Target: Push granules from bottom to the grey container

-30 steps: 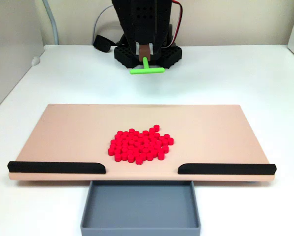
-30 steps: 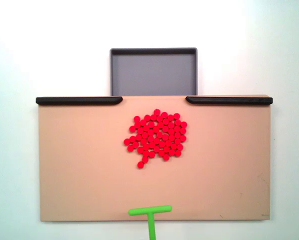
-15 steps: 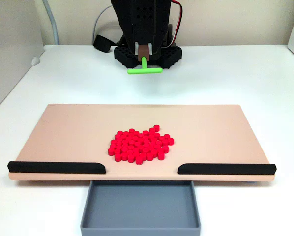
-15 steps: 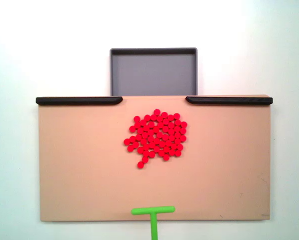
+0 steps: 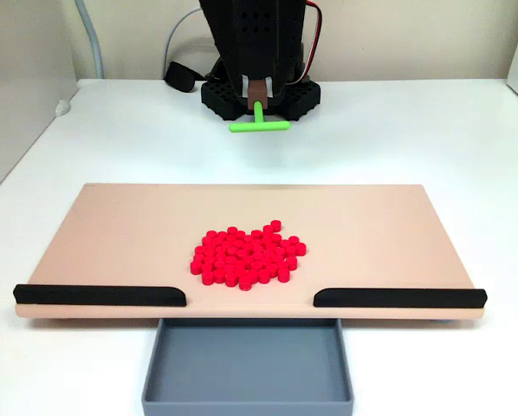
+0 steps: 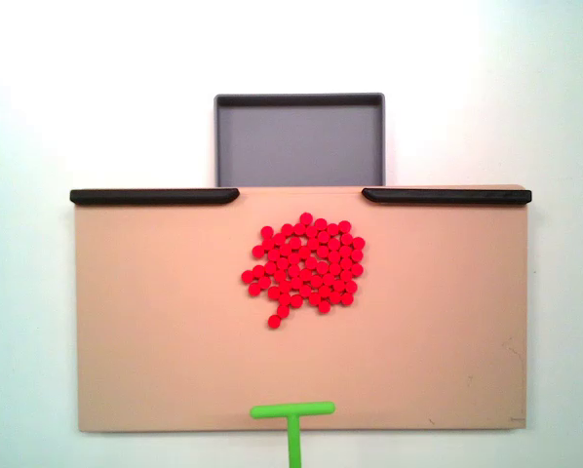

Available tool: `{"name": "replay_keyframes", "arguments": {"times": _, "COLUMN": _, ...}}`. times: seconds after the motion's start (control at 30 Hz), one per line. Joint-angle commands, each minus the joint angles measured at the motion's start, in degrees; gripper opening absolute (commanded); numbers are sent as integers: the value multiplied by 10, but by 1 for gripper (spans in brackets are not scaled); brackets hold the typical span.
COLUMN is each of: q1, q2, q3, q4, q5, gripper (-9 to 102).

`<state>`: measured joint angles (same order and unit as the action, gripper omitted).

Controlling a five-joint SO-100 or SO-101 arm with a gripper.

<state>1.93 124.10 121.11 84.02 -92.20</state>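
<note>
Dozens of red granules [image 5: 247, 256] bunched in one loose cluster on the tan board [image 5: 112, 234], well ahead of the hand [image 5: 257, 94] and not touching the tool. One stray pellet sitting at the cluster's edge nearest the tool in a fixed view [image 6: 274, 321].

Hand up at the far end of the desk [image 5: 415, 130], just in front of the black arm base [image 5: 298, 97], clamped on the stem of the green T-shaped pusher [image 5: 259, 124]. Crossbar of that pusher [image 6: 292, 409] hanging over the board's edge nearest the hand, level, well short of the granules [image 6: 304, 266].

Beyond the cluster, away from the hand: two black strips along the board's far edge, one to the left [image 6: 153, 196] and one to the right [image 6: 446, 196] in that fixed view, gap between them lined up with the grey container [image 6: 299, 99]. Container [image 5: 247, 406] tucked right against that edge, below board level. Granules closer to the gap than to the pusher.
</note>
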Motion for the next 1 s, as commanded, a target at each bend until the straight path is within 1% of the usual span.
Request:
{"name": "replay_keyframes", "arguments": {"times": 0.0, "q1": 0, "q2": -2, "q3": -13, "q4": -5, "q5": 2, "gripper": 0}}
{"name": "replay_keyframes", "arguments": {"times": 0.13, "q1": 4, "q2": -11, "q3": -9, "q4": -11, "q5": 4, "gripper": 0}}
{"name": "replay_keyframes", "arguments": {"times": 0.27, "q1": 0, "q2": -17, "q3": 14, "q4": -51, "q5": 14, "gripper": 0}}
{"name": "replay_keyframes", "arguments": {"times": 0.4, "q1": -2, "q2": -28, "q3": 17, "q4": -54, "q5": 15, "gripper": 0}}
{"name": "replay_keyframes", "arguments": {"times": 0.53, "q1": -5, "q2": -25, "q3": 55, "q4": -104, "q5": 27, "gripper": 0}}
{"name": "replay_keyframes", "arguments": {"times": 0.7, "q1": -3, "q2": -29, "q3": 68, "q4": -109, "q5": 35, "gripper": 0}}
{"name": "replay_keyframes", "arguments": {"times": 0.97, "q1": -18, "q2": -36, "q3": 112, "q4": -179, "q5": 62, "gripper": 0}}
